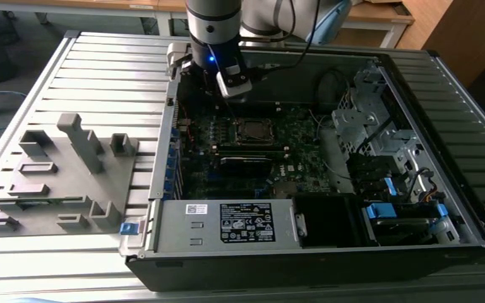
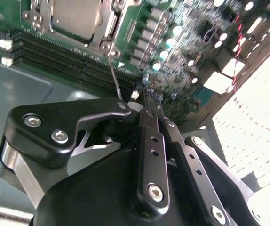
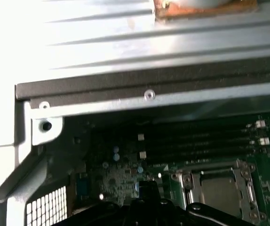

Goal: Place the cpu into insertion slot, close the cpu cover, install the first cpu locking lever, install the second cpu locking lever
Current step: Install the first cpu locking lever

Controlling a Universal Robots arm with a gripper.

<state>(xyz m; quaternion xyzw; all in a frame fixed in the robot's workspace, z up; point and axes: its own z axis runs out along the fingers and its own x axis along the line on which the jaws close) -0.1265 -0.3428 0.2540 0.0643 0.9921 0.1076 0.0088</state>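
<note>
The pincer (image 2: 149,96) hangs inside the open computer box (image 1: 168,235), low over the green board (image 2: 182,42). Its two fingers (image 2: 147,123) come together at the tips, so it looks clenched, and it pinches nothing. A thin metal lever (image 2: 115,73) sticks up off the board from beside the cpu cover (image 2: 110,26), and its top end is just beside the tips. The cpu (image 2: 76,14) lies flat in the insertion slot (image 1: 237,131), with the shiny cover around its edges. Long black memory slots (image 2: 55,56) run next to it. In the exterior view the box lies on a ribbed metal desk (image 1: 99,69), and a grey tray (image 1: 57,170) with blocks sits on the exterior view's left.
</note>
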